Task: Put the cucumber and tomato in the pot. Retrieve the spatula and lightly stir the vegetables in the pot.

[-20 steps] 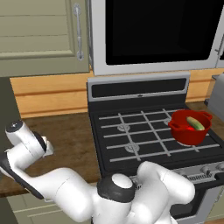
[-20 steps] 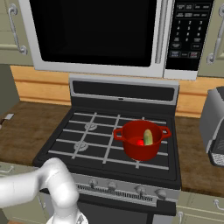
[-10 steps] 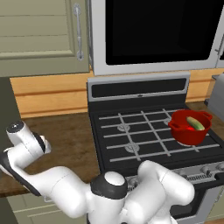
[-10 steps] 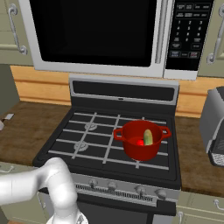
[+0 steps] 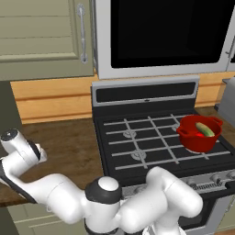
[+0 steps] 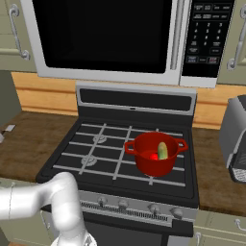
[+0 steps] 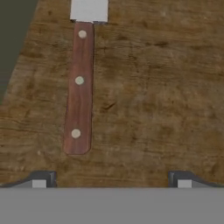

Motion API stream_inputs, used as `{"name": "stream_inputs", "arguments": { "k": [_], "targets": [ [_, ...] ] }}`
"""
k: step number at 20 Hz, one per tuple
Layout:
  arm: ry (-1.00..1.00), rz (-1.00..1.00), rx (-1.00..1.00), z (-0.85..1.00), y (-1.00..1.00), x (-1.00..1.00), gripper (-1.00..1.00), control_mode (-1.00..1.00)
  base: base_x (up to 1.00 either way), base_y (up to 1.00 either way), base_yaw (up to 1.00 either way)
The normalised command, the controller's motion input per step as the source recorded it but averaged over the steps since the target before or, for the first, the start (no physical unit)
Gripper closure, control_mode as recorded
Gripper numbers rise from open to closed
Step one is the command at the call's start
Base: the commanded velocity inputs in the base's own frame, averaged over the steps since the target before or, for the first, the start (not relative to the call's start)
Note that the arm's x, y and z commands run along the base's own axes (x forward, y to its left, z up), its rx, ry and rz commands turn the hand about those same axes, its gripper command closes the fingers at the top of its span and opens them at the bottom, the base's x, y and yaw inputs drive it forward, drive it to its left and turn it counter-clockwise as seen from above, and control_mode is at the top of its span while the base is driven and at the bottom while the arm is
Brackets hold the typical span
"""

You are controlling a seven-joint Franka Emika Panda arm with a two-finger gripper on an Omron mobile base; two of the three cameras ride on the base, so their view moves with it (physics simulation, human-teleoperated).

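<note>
Counter: brown wooden counter [image 7: 153, 87] left of stove
Spatula: reddish-brown-handled, grey-bladed spatula [image 7: 79, 87]; probably light, stiff; take mid-handle
Claw [image 7: 111, 179]: spread wide, empty

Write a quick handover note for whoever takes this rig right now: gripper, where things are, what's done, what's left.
Gripper: open, holding nothing, above the brown wooden counter.
Spatula with reddish-brown handle and grey blade: flat on the counter, nearer one of the fingers than centred.
Yellow-green cucumber and red tomato: inside the red round pot on the stove.
Left: grasp spatula, stir.
</note>
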Motion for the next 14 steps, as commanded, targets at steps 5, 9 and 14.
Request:
{"name": "stream_inputs", "arguments": {
  "k": [5, 9, 14],
  "targets": [
    [0.07, 0.06, 0.00, -0.50, 0.17, 0.29, -1.00, -1.00, 0.00, 0.00, 0.00],
    [0.08, 0.03, 0.00, -0.27, 0.18, 0.35, -1.00, -1.00, 0.00, 0.00, 0.00],
    [0.09, 0.00, -0.01, -0.14, 0.35, 0.27, -1.00, -1.00, 0.00, 0.00, 0.00]
  ]
}}
